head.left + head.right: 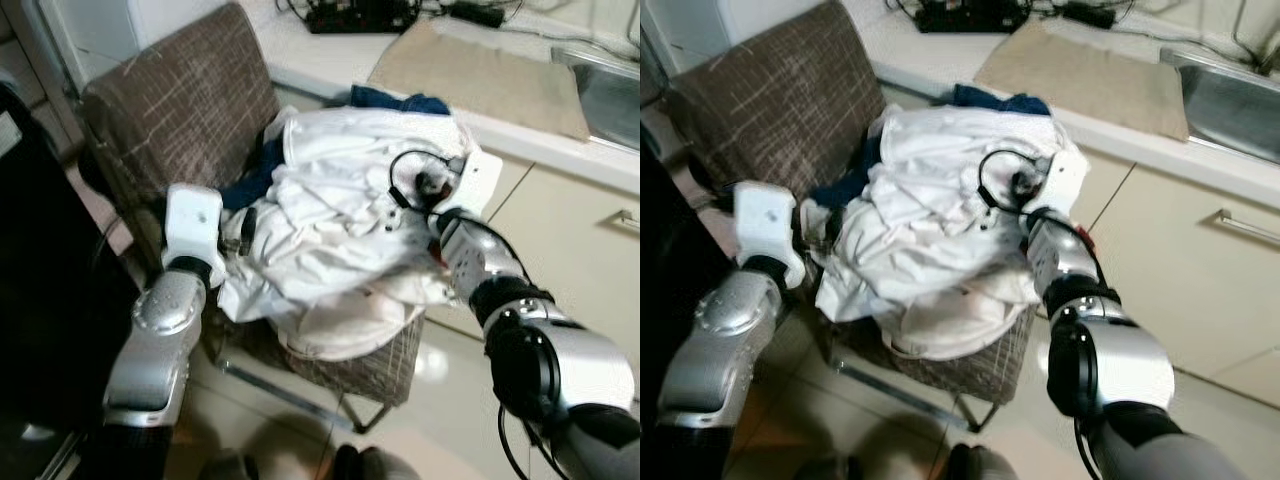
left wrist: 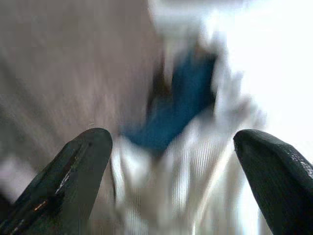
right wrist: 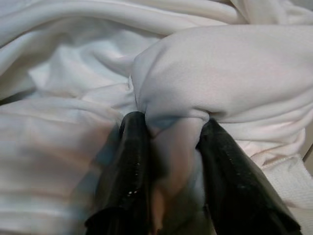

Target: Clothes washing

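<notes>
A heap of white clothes [image 1: 330,220] with a dark blue garment [image 1: 400,100] under it lies on a brown fabric chair [image 1: 180,100]. My right gripper [image 3: 171,147] is shut on a bunched fold of white cloth [image 3: 220,68] at the heap's right side; its wrist [image 1: 470,185] rests against the pile. My left gripper [image 2: 171,147] stands open at the heap's left edge, its fingers [image 2: 73,171] wide apart, facing white cloth and a blue patch [image 2: 181,103]. The left wrist [image 1: 195,225] sits beside the pile.
A counter [image 1: 480,70] with a beige mat runs behind the chair, with a steel sink [image 1: 1240,100] at the right and cabinet doors [image 1: 1200,280] below. A dark object [image 1: 40,300] stands at my left. Pale tiled floor [image 1: 440,380] lies under the chair.
</notes>
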Available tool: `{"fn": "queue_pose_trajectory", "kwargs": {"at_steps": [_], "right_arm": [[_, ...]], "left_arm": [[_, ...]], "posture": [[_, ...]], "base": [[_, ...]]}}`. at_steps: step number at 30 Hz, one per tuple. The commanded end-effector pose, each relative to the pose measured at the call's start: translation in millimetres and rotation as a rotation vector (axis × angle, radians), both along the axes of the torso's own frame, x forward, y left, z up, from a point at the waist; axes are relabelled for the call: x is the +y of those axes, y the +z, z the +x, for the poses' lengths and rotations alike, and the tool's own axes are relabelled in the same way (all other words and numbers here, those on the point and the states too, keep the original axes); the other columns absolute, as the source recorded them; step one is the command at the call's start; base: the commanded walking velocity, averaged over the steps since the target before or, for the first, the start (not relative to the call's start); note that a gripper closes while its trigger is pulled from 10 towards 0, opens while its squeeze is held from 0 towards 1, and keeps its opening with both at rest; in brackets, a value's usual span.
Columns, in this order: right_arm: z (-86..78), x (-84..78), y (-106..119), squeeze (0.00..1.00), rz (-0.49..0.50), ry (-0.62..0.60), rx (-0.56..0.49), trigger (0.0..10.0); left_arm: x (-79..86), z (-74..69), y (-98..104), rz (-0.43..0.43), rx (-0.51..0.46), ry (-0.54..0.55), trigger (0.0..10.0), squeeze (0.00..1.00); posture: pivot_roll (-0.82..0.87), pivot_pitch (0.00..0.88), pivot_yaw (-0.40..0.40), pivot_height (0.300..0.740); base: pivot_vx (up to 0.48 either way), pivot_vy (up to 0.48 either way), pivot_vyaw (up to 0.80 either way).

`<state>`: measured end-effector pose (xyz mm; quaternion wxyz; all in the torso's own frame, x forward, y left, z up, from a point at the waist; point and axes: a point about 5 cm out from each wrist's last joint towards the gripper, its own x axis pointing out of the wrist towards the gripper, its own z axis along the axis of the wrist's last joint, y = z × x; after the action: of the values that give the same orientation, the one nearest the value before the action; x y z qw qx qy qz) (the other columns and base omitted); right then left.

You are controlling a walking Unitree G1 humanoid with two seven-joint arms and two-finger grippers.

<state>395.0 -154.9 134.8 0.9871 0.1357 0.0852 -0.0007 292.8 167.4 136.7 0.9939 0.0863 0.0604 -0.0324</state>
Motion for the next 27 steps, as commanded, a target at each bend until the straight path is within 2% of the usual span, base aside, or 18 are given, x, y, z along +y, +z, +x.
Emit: {"fn": "queue_pose_trajectory", "kwargs": {"at_steps": [1,4,8,10,13,18,19,21,25,27], "right_arm": [[-4.7,-1.8,-11,0.00,-0.025,0.007,0.034,0.0],[-2.9,-2.9,-6,0.00,-0.025,0.010,0.017,0.0],[2.4,2.7,8,0.00,-0.082,0.071,-0.046,0.0],[7.6,6.0,27,0.00,-0.102,0.090,-0.137,0.0],[10.7,8.3,39,0.00,-0.111,0.100,-0.192,0.0],[18.6,10.1,83,0.00,-0.123,0.095,-0.356,0.0],[18.6,10.1,83,0.00,-0.123,0.095,-0.356,0.0],[19.1,12.2,101,0.00,-0.163,0.101,-0.440,0.0],[17.2,14.1,107,0.00,-0.182,0.113,-0.493,0.0],[15.2,16.9,108,0.00,-0.191,0.129,-0.526,0.0]], "left_arm": [[-1.5,-0.3,-6,-0.010,0.029,0.010,10.0,0.00],[-5.1,4.9,-3,-0.017,0.005,-0.007,10.0,0.00],[-4.9,12.8,4,-0.015,-0.029,-0.001,10.0,0.00],[-4.7,18.4,6,-0.017,-0.037,0.015,10.0,0.00],[-5.3,19.7,5,-0.020,-0.035,0.018,10.0,0.00],[-11.4,21.6,3,-0.023,-0.039,-0.001,10.0,0.00],[-11.4,21.6,3,-0.023,-0.039,-0.001,10.0,0.00],[-11.8,22.5,3,-0.021,-0.043,-0.001,10.0,0.00],[-8.9,23.4,4,-0.019,-0.056,0.015,10.0,0.00],[-5.4,24.2,9,-0.029,-0.092,0.042,10.0,0.00]], "posture": [[0.07,0.020,-0.076,0.740],[0.07,0.000,-0.080,0.740],[0.07,0.000,-0.089,0.740],[0.05,0.000,-0.091,0.740],[0.05,0.000,-0.090,0.740],[0.02,0.000,-0.080,0.740],[0.02,0.000,-0.080,0.740],[0.02,0.000,-0.080,0.740],[0.02,0.000,-0.079,0.740],[0.02,0.000,-0.080,0.740]], "base": [[0.000,0.000,0.00],[0.000,0.000,0.00],[0.000,0.000,0.00],[0.000,0.000,0.00],[0.000,0.000,0.00],[0.000,0.000,0.00],[0.000,0.000,0.00],[0.000,0.000,0.00],[0.000,0.000,0.00],[0.000,0.000,0.52]]}}
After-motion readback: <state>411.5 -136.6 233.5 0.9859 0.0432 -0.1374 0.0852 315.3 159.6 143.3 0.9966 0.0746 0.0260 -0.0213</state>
